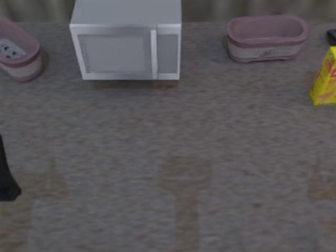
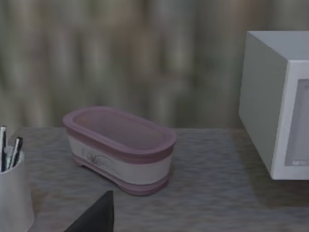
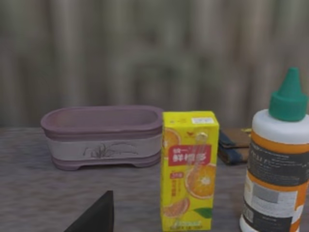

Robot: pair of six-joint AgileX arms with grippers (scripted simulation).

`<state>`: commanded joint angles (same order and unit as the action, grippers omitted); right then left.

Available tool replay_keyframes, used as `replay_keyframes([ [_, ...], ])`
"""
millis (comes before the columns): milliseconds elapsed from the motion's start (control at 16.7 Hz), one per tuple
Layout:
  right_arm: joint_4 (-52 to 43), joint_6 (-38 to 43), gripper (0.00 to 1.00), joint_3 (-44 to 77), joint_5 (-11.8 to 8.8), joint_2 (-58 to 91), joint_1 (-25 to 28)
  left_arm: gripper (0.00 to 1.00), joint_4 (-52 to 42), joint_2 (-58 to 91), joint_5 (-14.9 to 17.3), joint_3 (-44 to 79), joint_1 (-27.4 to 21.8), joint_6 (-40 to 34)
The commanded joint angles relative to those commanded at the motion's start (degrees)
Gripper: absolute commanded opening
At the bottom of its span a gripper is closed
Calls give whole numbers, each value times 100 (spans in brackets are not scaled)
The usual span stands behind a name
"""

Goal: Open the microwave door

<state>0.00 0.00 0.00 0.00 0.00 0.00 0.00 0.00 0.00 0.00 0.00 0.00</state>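
From above: boxy white-grey microwave (image 1: 126,39) at the table's far edge, white-framed grey-windowed microwave door (image 1: 115,53) flat against its front — well away from the dark left arm (image 1: 7,178) at the left border. Left wrist: pink oval tub (image 2: 120,147) ahead, microwave beyond — finger state not discernible. Right wrist: yellow orange-juice carton (image 3: 189,171) nearest, green-capped white bottle (image 3: 275,164) beside; finger state again not discernible.

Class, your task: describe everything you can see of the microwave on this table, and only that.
The microwave is a small, boxy, white-grey oven standing upright at the far edge of the table, left of centre in the top view. Its front faces the near side. The microwave door is shut flush, with a white frame and a large grey window. A vertical white handle bar sits beside a grey control strip on the right. It looks like smooth plastic or painted metal. Neither gripper touches it, and the pink tubs stand apart from it.
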Motion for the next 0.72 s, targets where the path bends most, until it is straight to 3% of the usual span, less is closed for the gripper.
replay_keyframes([
  [360,0,0,100,0,0,0,0,100,-268,597,-152,563,-245,-163],
  [720,0,0,100,0,0,0,0,100,-1112,3255,-706,2850,-1121,-883],
])
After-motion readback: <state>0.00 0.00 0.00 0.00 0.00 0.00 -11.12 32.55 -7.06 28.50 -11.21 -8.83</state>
